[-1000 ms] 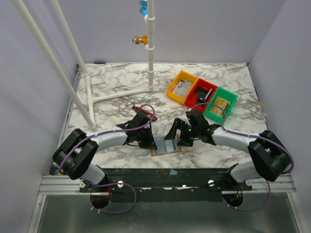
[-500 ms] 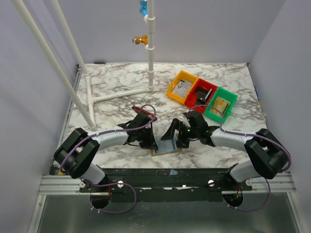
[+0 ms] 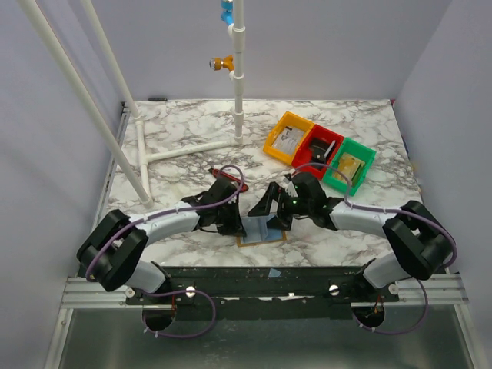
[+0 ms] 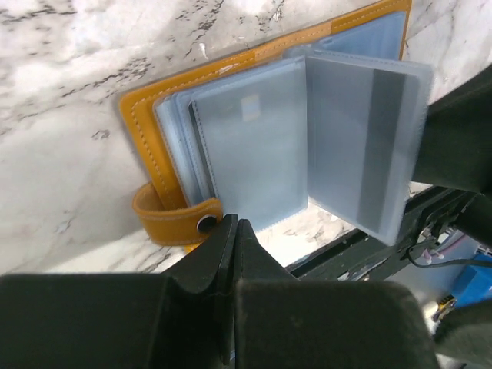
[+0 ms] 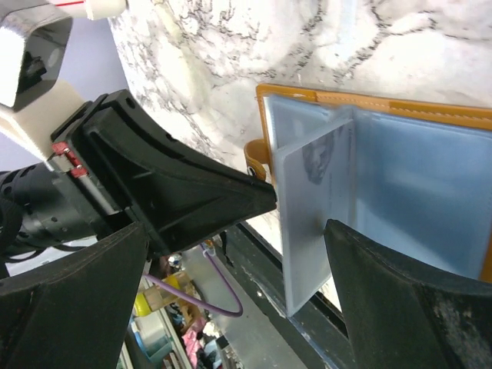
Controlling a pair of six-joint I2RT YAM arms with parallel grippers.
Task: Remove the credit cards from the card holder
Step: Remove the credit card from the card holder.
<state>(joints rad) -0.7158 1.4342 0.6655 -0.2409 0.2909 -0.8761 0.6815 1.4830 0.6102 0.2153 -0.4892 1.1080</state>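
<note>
From above, the card holder (image 3: 263, 234) lies open at the near edge of the marble table (image 3: 177, 138). The left gripper (image 3: 233, 224) is at its left side and the right gripper (image 3: 270, 209) is over it. A utility knife (image 3: 229, 172) lies just beyond the left gripper, and three bins (image 3: 321, 147) sit well beyond the right one. None of these is in the way.

At the left wrist, the left gripper (image 4: 234, 231) has its fingers pressed together on nothing, tips at the holder's edge beside the snap strap (image 4: 175, 219). Ahead of them one clear sleeve (image 4: 323, 115) stands raised, with a grey, dark-striped credit card (image 4: 380, 154) inside.

At the right wrist, the right gripper (image 5: 234, 254) is spread wide and empty, with the raised sleeve between its fingers. The left gripper's black finger lies close on its left and crowds the approach.

The card looks thin, stiff, light and slick, the sleeve floppy. It is likely best pinched by an edge at the sleeve's mouth, which I cannot locate, while the light holder is pinned.
</note>
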